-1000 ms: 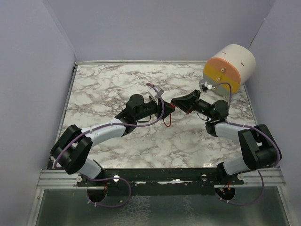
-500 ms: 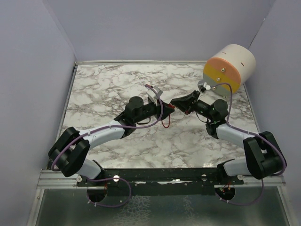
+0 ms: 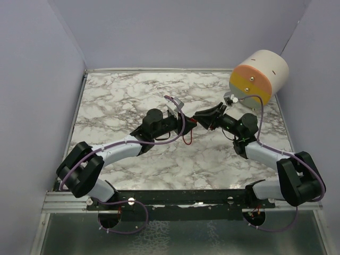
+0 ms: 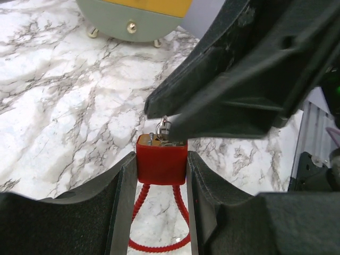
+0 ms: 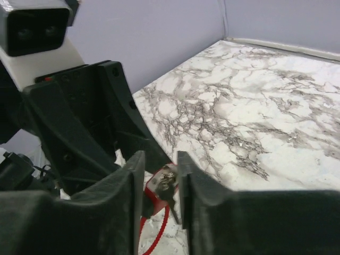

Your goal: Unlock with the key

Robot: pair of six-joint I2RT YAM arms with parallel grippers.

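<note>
A small red padlock (image 4: pixel 161 162) with a red cable shackle (image 4: pixel 159 234) is held above the marble table, my left gripper (image 4: pixel 161 158) shut on its sides. A silver key (image 4: pixel 166 127) sticks out of its top face. In the right wrist view the key (image 5: pixel 167 186) and the lock's red face (image 5: pixel 153 201) sit between my right gripper's (image 5: pixel 158 159) fingers, which stand a little apart with a gap on each side of the key. From above, the left gripper (image 3: pixel 186 122) and right gripper (image 3: pixel 200 118) meet tip to tip at mid-table, with the shackle (image 3: pixel 187 139) hanging below.
A cream, orange and yellow drum (image 3: pixel 258 77) lies on its side at the back right corner, close behind my right arm. Lilac walls enclose the marble table (image 3: pixel 133 95) on three sides.
My right gripper's jaws have parted slightly around the key. The right forearm has shifted a little; the left gripper keeps its hold on the padlock.
</note>
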